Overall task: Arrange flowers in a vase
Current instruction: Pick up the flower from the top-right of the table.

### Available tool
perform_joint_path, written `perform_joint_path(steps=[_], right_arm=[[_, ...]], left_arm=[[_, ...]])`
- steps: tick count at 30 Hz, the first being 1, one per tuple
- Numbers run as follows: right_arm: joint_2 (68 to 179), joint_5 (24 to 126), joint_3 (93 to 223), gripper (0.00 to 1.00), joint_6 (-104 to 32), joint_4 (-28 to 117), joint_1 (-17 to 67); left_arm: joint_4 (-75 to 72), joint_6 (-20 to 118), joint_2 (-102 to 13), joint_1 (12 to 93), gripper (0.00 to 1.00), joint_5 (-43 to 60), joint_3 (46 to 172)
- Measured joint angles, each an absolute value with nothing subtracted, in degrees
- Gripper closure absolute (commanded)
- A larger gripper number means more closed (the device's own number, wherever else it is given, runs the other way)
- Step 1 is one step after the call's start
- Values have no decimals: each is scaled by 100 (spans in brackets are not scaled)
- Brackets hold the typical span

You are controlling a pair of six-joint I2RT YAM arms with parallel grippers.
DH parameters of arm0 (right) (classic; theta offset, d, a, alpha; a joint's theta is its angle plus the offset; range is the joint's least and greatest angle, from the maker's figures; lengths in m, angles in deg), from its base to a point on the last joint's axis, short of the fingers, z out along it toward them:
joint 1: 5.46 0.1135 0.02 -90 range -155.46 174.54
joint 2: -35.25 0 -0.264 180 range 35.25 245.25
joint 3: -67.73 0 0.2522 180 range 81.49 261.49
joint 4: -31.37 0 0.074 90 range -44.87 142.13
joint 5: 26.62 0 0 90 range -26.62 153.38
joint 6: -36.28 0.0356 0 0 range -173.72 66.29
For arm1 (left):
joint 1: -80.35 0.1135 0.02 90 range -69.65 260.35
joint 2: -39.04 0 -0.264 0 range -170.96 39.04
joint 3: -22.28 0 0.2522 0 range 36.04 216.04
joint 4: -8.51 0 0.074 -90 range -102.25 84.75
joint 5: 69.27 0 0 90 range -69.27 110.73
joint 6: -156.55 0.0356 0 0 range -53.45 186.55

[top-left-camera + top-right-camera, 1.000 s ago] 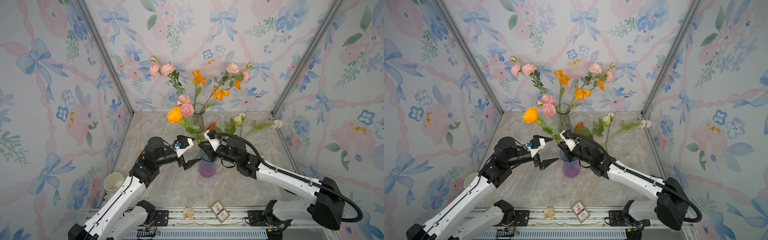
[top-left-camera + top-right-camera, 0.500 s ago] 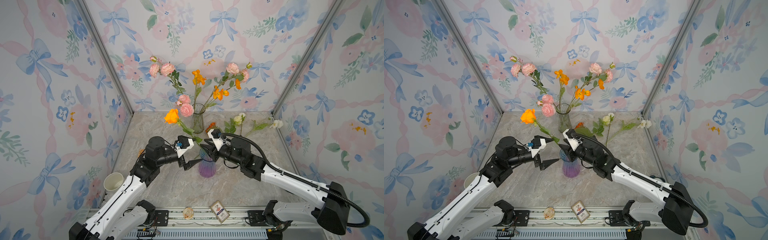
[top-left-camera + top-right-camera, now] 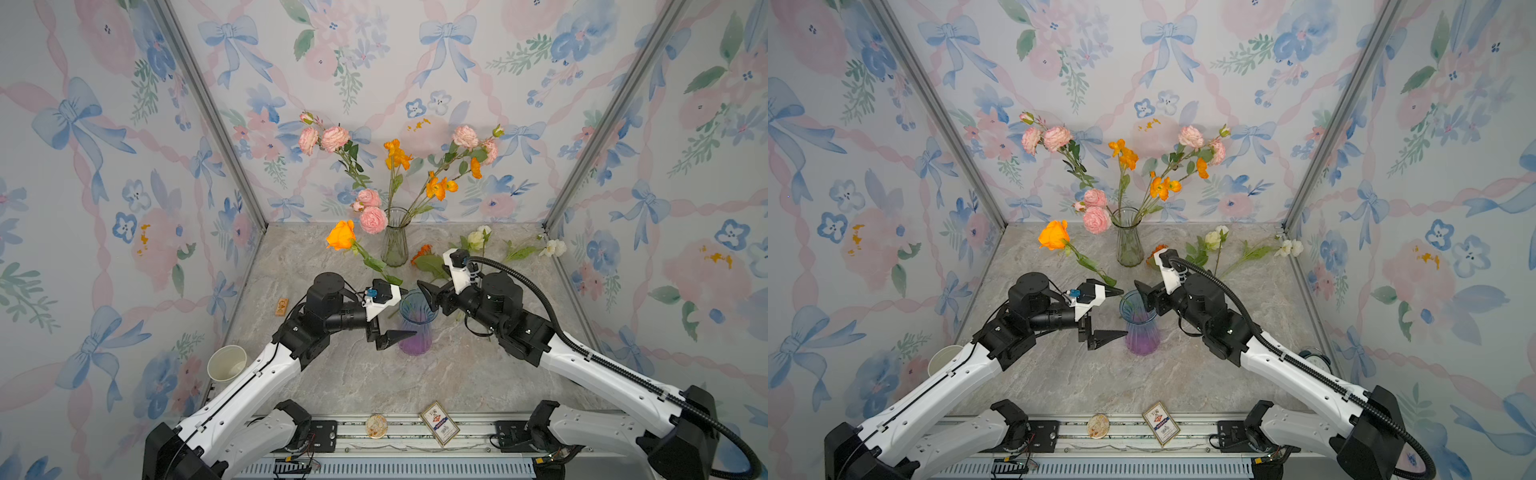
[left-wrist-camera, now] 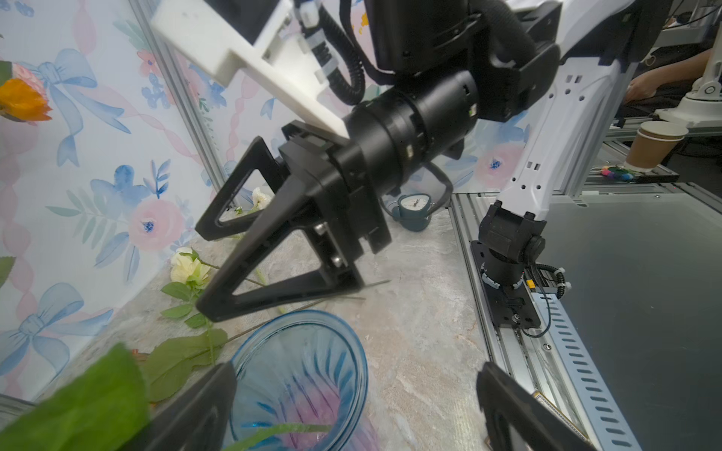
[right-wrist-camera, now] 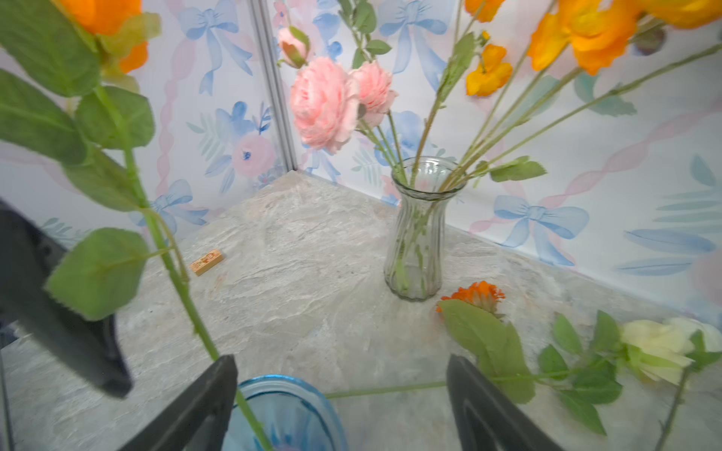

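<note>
On my screen the blue vase [image 3: 419,340] and the clear vase [image 3: 394,245] are shiny glass with ridges, and the tabletop [image 3: 374,374] looks like dull grey stone. The fingers [image 3: 395,334] are flat black plastic, and the arms [image 3: 249,390] are smooth white plastic with a little shine. The orange rose [image 3: 341,235] has soft cloth-like petals, the cup [image 3: 226,363] is plain paper, and the rail [image 3: 395,446] is bare metal.

Walled across upper frame by pastel bow-patterned wallpaper [image 3: 374,62], cornered by metal posts [image 3: 210,112]; floored at centre with grey marbled tabletop [image 3: 353,374]; evenly lit.
</note>
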State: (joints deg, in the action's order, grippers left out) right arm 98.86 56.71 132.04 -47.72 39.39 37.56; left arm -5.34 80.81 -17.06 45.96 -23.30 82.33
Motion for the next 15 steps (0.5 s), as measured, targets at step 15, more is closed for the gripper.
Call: perform_joint_path(steps=[15], right_arm=[[12124,5640,13781,34,-3482,5657,1011]], left_arm=[[-303,8022,-1931,2760,2,1106,8137]])
